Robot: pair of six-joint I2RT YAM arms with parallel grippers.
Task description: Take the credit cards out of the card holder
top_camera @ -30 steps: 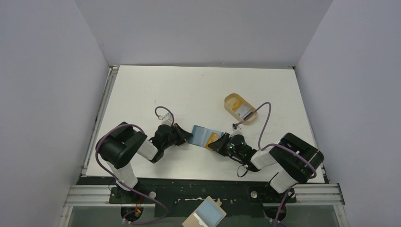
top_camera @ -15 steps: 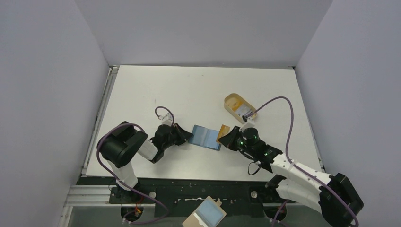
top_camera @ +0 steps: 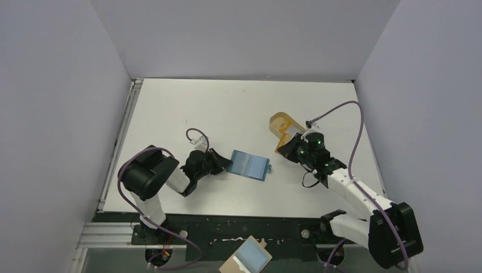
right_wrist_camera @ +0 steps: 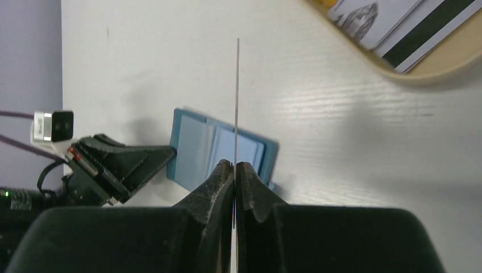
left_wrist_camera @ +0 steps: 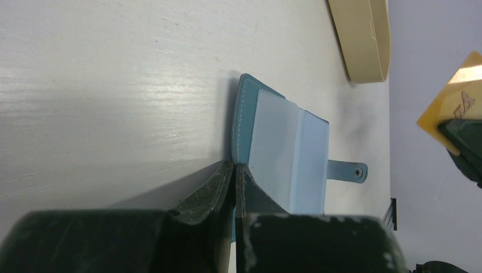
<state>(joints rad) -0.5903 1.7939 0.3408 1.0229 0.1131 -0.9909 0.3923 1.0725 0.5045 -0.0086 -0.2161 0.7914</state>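
Left pincer (left_wrist_camera: 234,168) is pinched shut on the near edge of the card holder (top_camera: 249,165), which lies spread open on the counter (top_camera: 227,108), pale-blue pockets facing up. Over on the right, the right pincer (right_wrist_camera: 235,166) is clamped tight on a yellow-orange card (left_wrist_camera: 455,108), held up off the counter right by the tan tray (top_camera: 279,119). Other cards (right_wrist_camera: 398,23) lie inside that tray.

Saw held card (right_wrist_camera: 237,85) only edge-on in right wrist view, never its face. Found tray (right_wrist_camera: 443,65) and stacked cards (right_wrist_camera: 392,20) cut off by top edge there. Found near corner of card holder (left_wrist_camera: 284,153) hidden behind left gripper (left_wrist_camera: 234,166) fingertips. Could not read card print from above.
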